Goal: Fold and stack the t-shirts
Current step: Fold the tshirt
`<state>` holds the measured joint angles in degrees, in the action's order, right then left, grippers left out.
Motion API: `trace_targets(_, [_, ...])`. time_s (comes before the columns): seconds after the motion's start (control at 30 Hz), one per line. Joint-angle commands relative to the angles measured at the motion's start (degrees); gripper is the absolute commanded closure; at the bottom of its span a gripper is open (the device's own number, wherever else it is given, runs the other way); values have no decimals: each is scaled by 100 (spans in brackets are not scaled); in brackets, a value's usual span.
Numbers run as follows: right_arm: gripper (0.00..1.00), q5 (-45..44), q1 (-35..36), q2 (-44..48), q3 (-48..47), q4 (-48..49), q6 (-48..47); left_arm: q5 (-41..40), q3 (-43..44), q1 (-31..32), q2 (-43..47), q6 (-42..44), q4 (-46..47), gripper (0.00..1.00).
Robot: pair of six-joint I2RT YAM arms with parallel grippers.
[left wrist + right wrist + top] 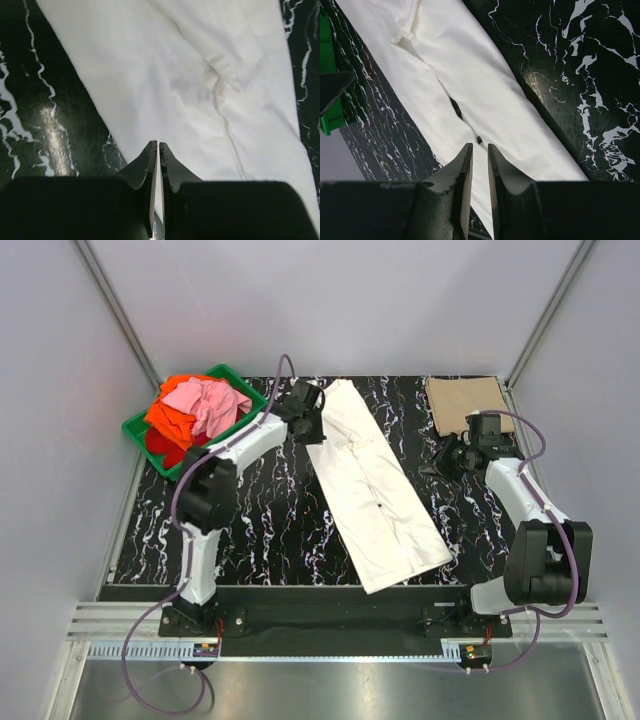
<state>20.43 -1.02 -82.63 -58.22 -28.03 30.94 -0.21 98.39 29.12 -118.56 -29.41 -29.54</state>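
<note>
At the far left, the green crate [138, 429] holds a heap of tees: pink [212, 400] on top, orange [168, 412] beside it and red [160, 448] at the near side. How many pieces are in the heap is hard to tell, since they bury one another.

Next, the left gripper [312, 423] [158, 145] sits at the far left edge of the white tee [375, 490] [200, 100]. In its wrist view the fingers stand almost pressed together with only a thin slit between them, their tips right over the cloth's edge. A pale sliver shows in the slit, but I cannot tell whether fabric is caught there.

The white tee lies on the black marbled table [260, 520] as a long folded strip, running diagonally from the far middle toward the near right. Small black marks [455, 107] show along its centre fold.

Right of the strip, the right gripper [437, 464] [476, 147] is apart from the cloth in the top view. Its fingers are parted by a narrow gap and hold nothing; the wrist view looks through the gap onto the white tee [470, 75]. The gripper's own body cuts off the near end of the strip there.

At the far right corner lies the tan tee [465, 400], folded flat, with its near edge partly hidden behind the right arm.
</note>
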Motion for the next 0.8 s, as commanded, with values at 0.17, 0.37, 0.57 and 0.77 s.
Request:
trace_targets(0.17, [76, -38, 23, 212, -49, 439, 202, 170, 1401, -135, -1581, 40, -262, 91])
trace_targets(0.37, [76, -153, 23, 458, -40, 518, 351, 47, 1973, -179, -2293, 137, -781, 90])
trace_targets(0.57, [76, -171, 23, 555, -85, 518, 404, -50, 3000, -442, -2786, 304, -1167, 89])
trace_targets(0.77, [76, -161, 23, 801, 82, 369, 475, 863, 3021, -461, -1909, 770, -1177, 86])
